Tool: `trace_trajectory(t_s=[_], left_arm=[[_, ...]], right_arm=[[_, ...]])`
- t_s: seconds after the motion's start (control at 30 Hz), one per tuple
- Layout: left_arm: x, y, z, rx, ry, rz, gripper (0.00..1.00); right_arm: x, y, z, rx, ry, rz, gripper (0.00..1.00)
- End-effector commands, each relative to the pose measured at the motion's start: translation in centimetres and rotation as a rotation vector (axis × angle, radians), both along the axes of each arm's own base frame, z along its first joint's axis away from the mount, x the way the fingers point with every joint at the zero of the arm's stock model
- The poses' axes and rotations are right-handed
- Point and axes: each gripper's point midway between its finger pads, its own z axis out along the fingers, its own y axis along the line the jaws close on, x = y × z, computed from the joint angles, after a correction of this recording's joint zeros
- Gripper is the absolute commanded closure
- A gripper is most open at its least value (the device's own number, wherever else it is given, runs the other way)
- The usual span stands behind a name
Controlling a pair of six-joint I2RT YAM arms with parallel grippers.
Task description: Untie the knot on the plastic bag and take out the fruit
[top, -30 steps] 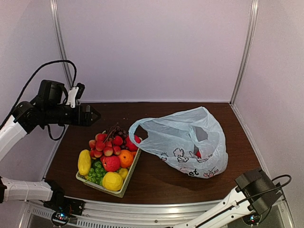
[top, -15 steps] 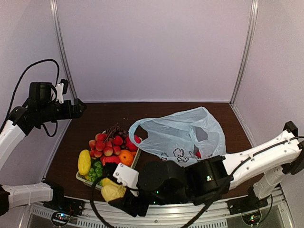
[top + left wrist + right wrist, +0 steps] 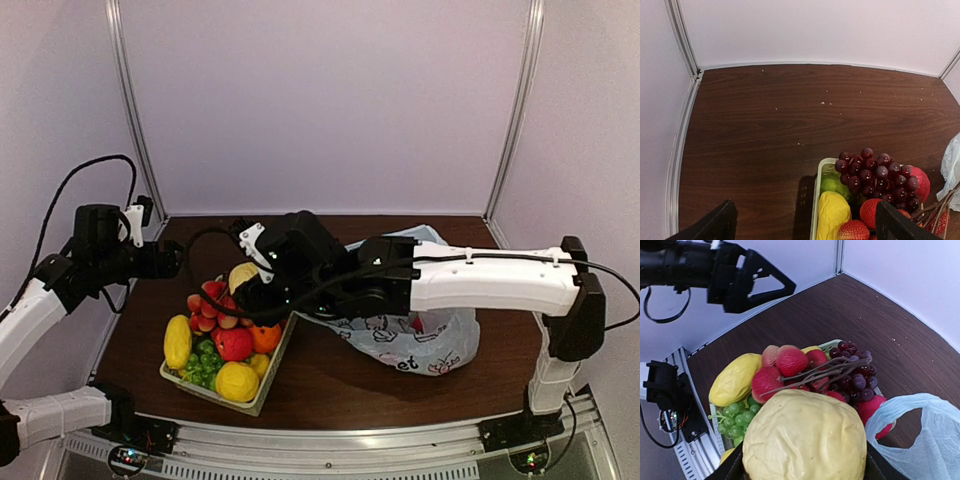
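My right gripper [image 3: 247,283] reaches across the table and is shut on a lumpy yellow lemon-like fruit [image 3: 805,437], holding it just above the pale green basket [image 3: 268,382]. That fruit also shows in the top view [image 3: 242,274]. The pale blue plastic bag [image 3: 425,340] lies right of the basket, partly behind my right arm, and its handle loop [image 3: 920,425] hangs open. No knot shows. A long smooth yellow fruit [image 3: 177,341] lies at the basket's left side. My left gripper [image 3: 178,258] hovers open and empty left of the basket, above the table.
The basket [image 3: 816,200] is heaped with dark grapes [image 3: 875,175], red strawberries [image 3: 790,362], green grapes [image 3: 735,422], an orange [image 3: 265,335] and another yellow fruit [image 3: 237,381]. Walls stand at the left, back and right. The metal rail [image 3: 330,445] runs along the near edge.
My right arm has swung from the near edge up and over the basket, carrying the lumpy yellow fruit. My left gripper has dropped a little and stays at the left.
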Motion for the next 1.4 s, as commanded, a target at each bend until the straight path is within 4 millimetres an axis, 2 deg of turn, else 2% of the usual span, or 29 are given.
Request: trace_trajectory(t_s=[0.0, 0.1, 0.2, 0.4, 0.6, 0.73, 0.97, 1.1, 1.37], left_arm=[[0.6, 0.1, 1.4, -0.013, -0.08, 0.006, 0.03], [0.6, 0.0, 1.1, -0.013, -0.069, -0.003, 0.03], [0.6, -0.4, 1.0, -0.018, -0.069, -0.024, 0.03], [-0.1, -2.6, 0.8, -0.073, -0.072, -0.151, 0.03], [-0.1, -5.1, 0.5, -0.12, -0.055, -0.286, 0.03], [0.0, -6.0, 0.3, -0.149, -0.052, -0.325, 0.03], [0.6, -5.3, 0.1, -0.13, -0.055, -0.275, 0.03], [0.7, -4.8, 0.2, -0.117, -0.068, -0.251, 0.03], [0.7, -4.1, 0.8, -0.1, -0.1, -0.218, 0.03]], right_arm=[[1.7, 0.8, 1.2, 0.0, 0.005, 0.008, 0.46], [2.1, 2.3, 1.0, -0.012, -0.001, 0.014, 0.46], [3.5, 2.9, 1.3, -0.021, -0.021, -0.019, 0.46], [7.5, 1.6, 3.9, 0.066, -0.024, -0.112, 0.46], [11.3, 0.0, 4.5, 0.114, -0.002, -0.165, 0.46], [14.4, -0.9, 3.9, 0.152, 0.038, -0.196, 0.46], [18.3, -1.0, 1.4, 0.198, 0.127, -0.195, 0.46], [18.6, 0.6, -0.8, 0.179, 0.189, -0.104, 0.45], [16.4, 3.6, -4.1, 0.175, 0.313, 0.065, 0.45]])
